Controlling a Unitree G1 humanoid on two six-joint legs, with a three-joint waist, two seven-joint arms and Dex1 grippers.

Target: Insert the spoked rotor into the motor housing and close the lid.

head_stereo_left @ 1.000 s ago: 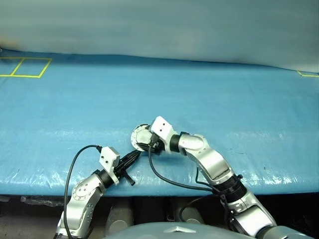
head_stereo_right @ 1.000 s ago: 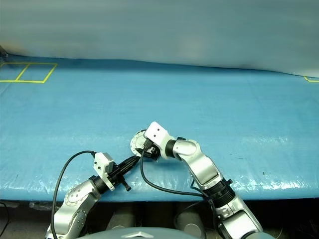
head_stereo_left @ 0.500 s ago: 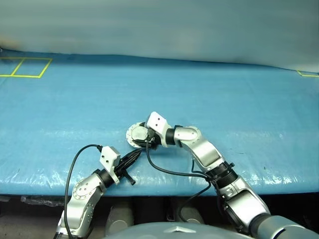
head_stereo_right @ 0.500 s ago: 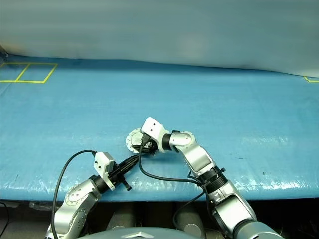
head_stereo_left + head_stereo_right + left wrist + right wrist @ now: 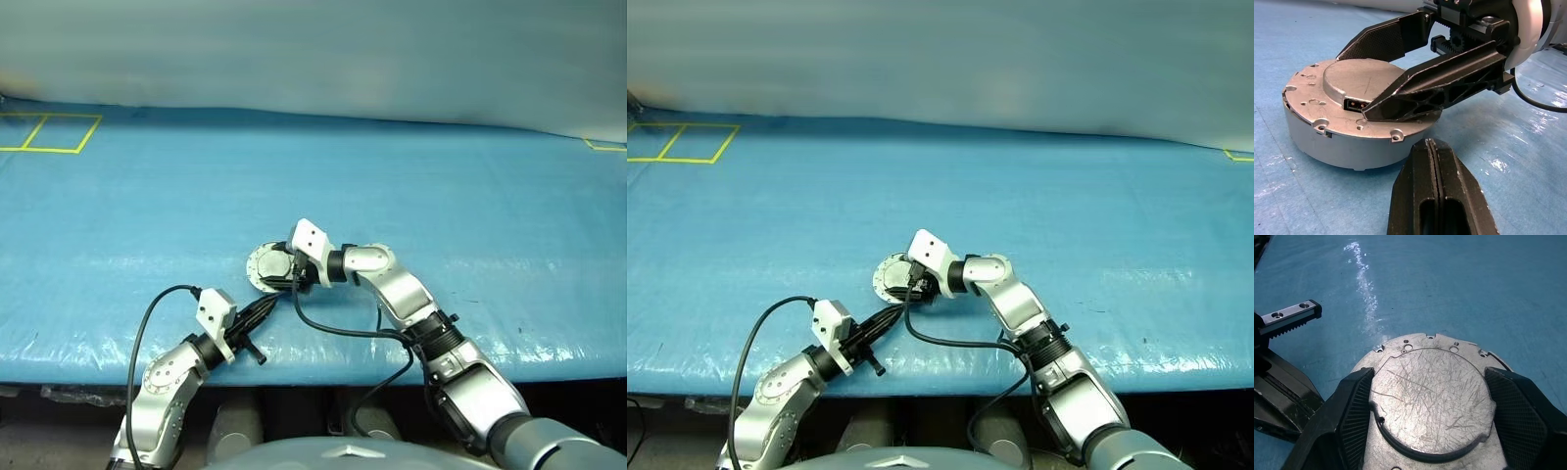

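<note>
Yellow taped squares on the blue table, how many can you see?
3. Two adjoining squares sit at the table's far left corner, side by side. A third shows partly at the far right edge, cut off by the frame. More may lie out of view.

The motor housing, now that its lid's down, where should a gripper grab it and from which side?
Grip the motor housing by its raised round centre, fingers on opposite sides, coming at a low slant from the right. The lid lies flat and closed, offering only a shallow raised centre, which the right gripper straddles.
</note>
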